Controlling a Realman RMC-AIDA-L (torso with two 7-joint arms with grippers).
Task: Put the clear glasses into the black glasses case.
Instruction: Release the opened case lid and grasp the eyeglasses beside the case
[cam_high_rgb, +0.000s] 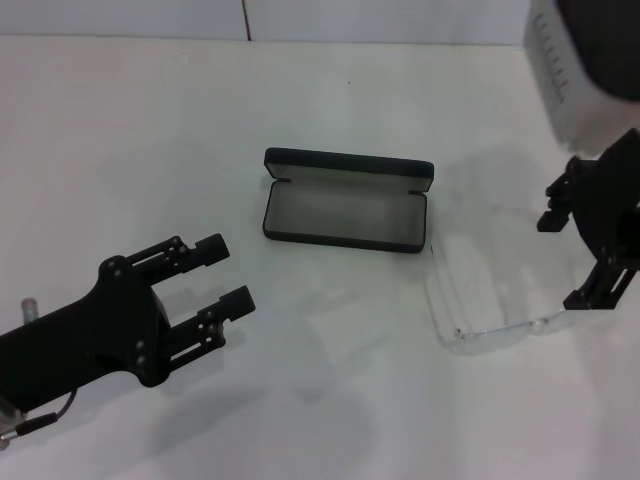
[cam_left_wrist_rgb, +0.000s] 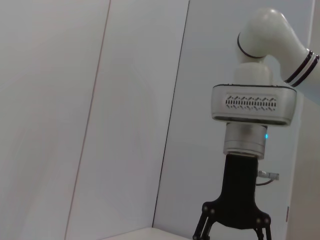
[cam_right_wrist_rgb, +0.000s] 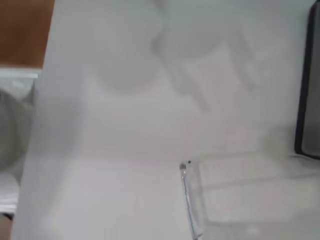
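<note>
One pair of clear glasses (cam_high_rgb: 487, 300) is seen lying on the white tabletop (cam_high_rgb: 120, 130) toward its right edge, lens front nearest the robot, thin arms reaching back toward the case. One black glasses case (cam_high_rgb: 345, 200) is set near the tabletop's middle, lid raised, grey lining exposed and nothing held inside; the glasses are just beside its right end.

The right gripper (cam_high_rgb: 579, 257) is held above the glasses' right end, fingers spread, nothing gripped. The left gripper (cam_high_rgb: 226, 272) is held well above the front-left area, fingers partly open, nothing held.

Judgement: the grasp is the step in hand. The frame is best taken at its stiff lens edge, not a thin arm, and closed on gently, since the clear plastic is likely slippery.
</note>
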